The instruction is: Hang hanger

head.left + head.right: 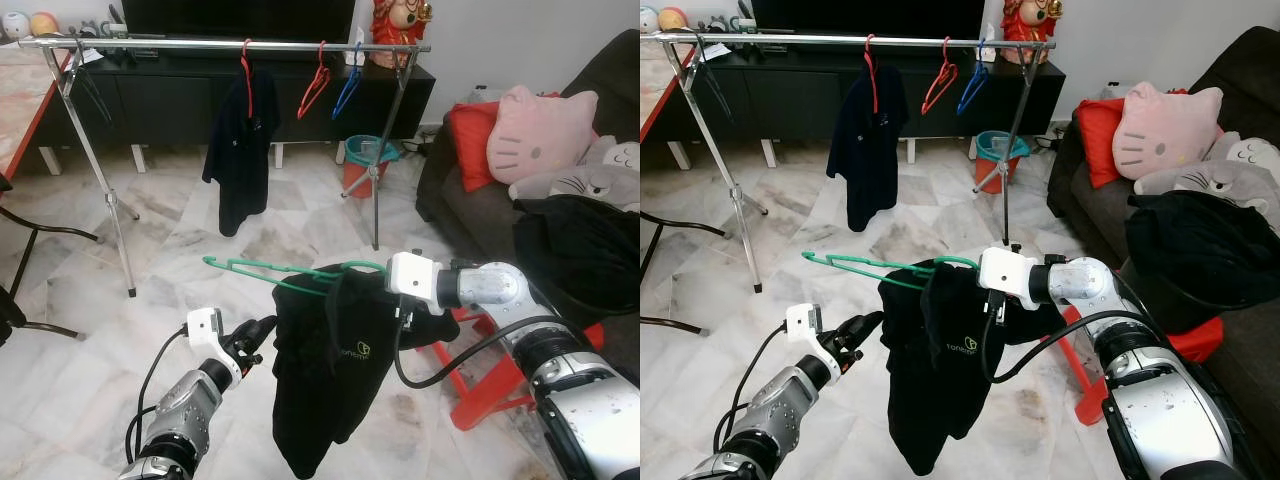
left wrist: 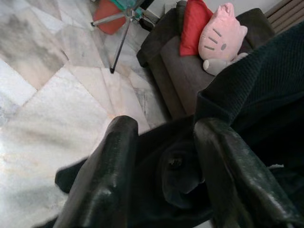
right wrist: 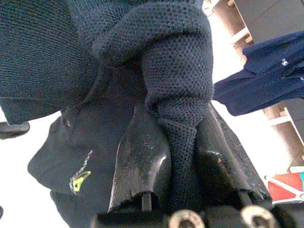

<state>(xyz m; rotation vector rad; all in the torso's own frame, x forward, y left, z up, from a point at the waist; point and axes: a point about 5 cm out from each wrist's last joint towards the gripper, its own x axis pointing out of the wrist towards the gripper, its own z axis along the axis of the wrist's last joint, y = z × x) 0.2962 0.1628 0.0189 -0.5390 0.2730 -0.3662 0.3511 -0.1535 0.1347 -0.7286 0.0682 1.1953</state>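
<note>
Clamped on the black shirt point(image 1: 330, 370) at its collar, the right claw point(image 3: 183, 166) holds the green hanger point(image 1: 270, 272) mid-frame. Lower left, the left claw point(image 1: 262, 332) is apart beside the cloth. Fitting step; next calls for gripping the shirt with the left claw and fitting it over the hanger's free end.

Silver arms point(image 1: 560, 380), white wrist blocks point(image 1: 415, 277) (black cables point(image 1: 440, 365) looping).

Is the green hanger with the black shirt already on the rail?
No: the right tool holds the green hanger and black shirt short of the rail.
</note>
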